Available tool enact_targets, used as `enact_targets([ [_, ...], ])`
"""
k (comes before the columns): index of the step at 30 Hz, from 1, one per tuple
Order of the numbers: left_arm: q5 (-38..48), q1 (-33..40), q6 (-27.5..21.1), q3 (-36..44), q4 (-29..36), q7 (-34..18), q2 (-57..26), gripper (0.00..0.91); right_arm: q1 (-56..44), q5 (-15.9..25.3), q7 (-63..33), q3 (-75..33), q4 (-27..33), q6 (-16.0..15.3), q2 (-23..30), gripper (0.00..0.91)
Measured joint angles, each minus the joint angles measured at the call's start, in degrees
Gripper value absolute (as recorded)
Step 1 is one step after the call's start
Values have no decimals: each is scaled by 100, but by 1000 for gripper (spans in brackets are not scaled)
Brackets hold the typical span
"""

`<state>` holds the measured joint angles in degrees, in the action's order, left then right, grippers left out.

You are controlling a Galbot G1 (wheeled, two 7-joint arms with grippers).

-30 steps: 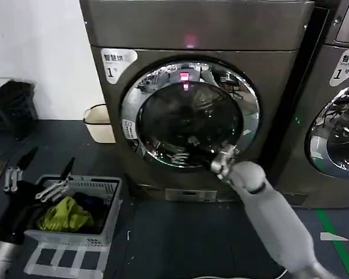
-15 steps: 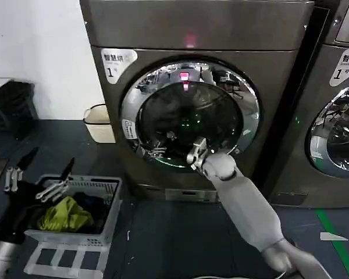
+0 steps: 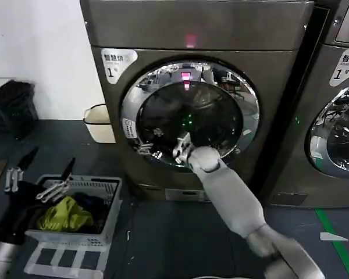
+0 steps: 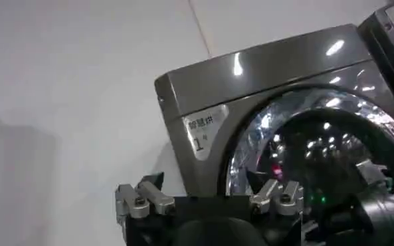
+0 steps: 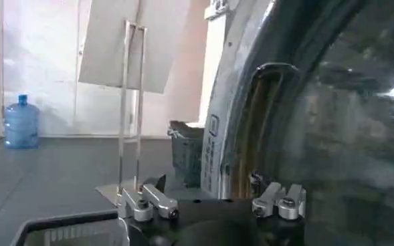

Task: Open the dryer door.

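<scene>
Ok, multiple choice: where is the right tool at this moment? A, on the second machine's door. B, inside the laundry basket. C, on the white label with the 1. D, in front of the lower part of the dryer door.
D: in the head view the right tool sits in front of the lower part of the dryer door, over the dark glass just above the chrome ring's bottom arc.
</scene>
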<state>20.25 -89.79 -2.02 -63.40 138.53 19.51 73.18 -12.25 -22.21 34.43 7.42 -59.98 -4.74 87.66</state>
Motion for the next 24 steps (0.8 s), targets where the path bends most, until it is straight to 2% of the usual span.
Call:
enact_targets([
  [5, 5, 0, -84, -80, 25, 43, -13, 907, -19, -26, 250, -61, -38, -22, -49, 907],
  [13, -42, 106, -492, -139, -95, -95, -160, 907, -218, -164, 1011, -132, -372, -106, -303, 907],
  [24, 651, 432, -1185, -316, -555, 42, -639, 907, -526, -160, 2119, -322, -842, -171, -648, 907],
])
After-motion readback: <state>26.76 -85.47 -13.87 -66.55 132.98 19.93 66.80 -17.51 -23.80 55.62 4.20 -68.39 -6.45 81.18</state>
